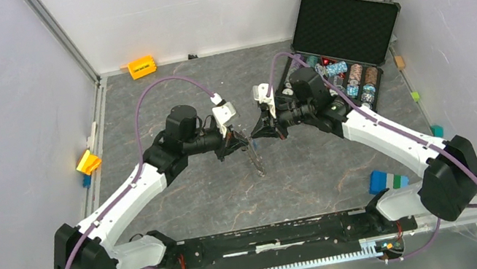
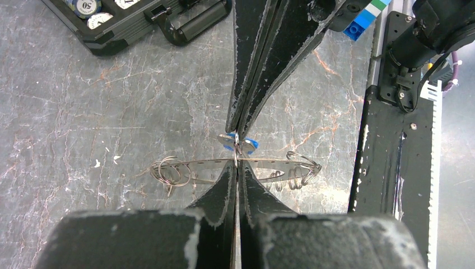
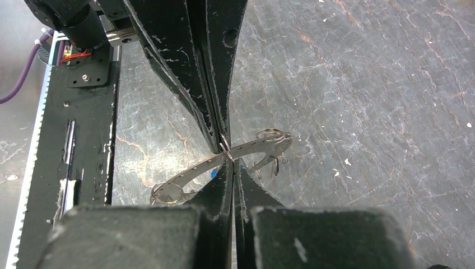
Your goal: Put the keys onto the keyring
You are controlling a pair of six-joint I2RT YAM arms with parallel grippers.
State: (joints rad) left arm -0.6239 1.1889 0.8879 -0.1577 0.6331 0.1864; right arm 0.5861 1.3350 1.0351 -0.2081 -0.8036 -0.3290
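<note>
The keyring (image 1: 255,159) is a thin flat metal band with small wire rings on it, hanging above the table between the two grippers. My left gripper (image 1: 240,143) is shut on the band's edge, as the left wrist view shows (image 2: 236,163), with the band (image 2: 196,166) stretching to both sides. My right gripper (image 1: 259,135) faces it tip to tip and is shut on a small key with a blue head (image 2: 245,144) right at the band. In the right wrist view the right gripper (image 3: 229,159) touches the band (image 3: 257,147); only a sliver of blue (image 3: 214,175) shows.
An open black case (image 1: 344,25) with poker chips (image 1: 356,77) stands at the back right. An orange block (image 1: 141,66) lies at the back, a yellow one (image 1: 88,162) at the left, a blue-green one (image 1: 386,180) at the right. The black base rail (image 2: 392,168) runs along the near edge.
</note>
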